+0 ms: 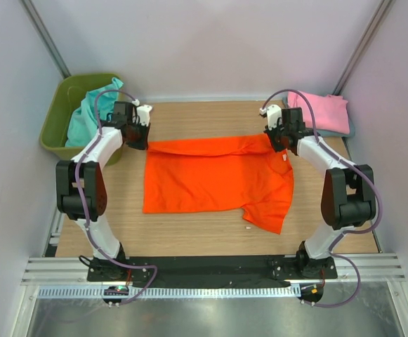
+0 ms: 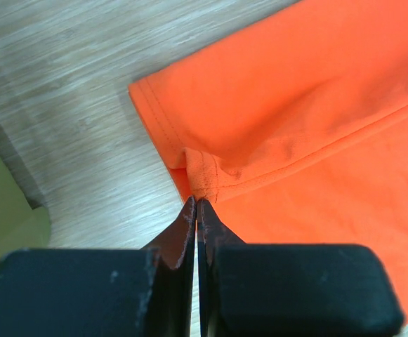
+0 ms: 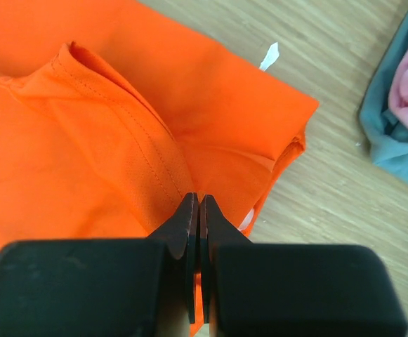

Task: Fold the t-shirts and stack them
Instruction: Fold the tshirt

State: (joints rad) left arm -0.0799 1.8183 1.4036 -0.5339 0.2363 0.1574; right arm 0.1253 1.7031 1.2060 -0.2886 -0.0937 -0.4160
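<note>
A bright orange t-shirt lies spread on the wooden table, its far edge folded over toward me in a band. My left gripper sits at the shirt's far left corner. In the left wrist view this gripper is shut on a small pinch of the orange hem. My right gripper is at the far right corner, by the sleeve. In the right wrist view it is shut on a stitched fold of the orange cloth. A folded pink t-shirt rests on a grey-blue one at the back right.
An olive-green bin stands at the back left, on the table's corner, with teal shirts heaped in it. A white tag pokes out at the orange shirt's far edge. Grey walls close in on both sides and at the back.
</note>
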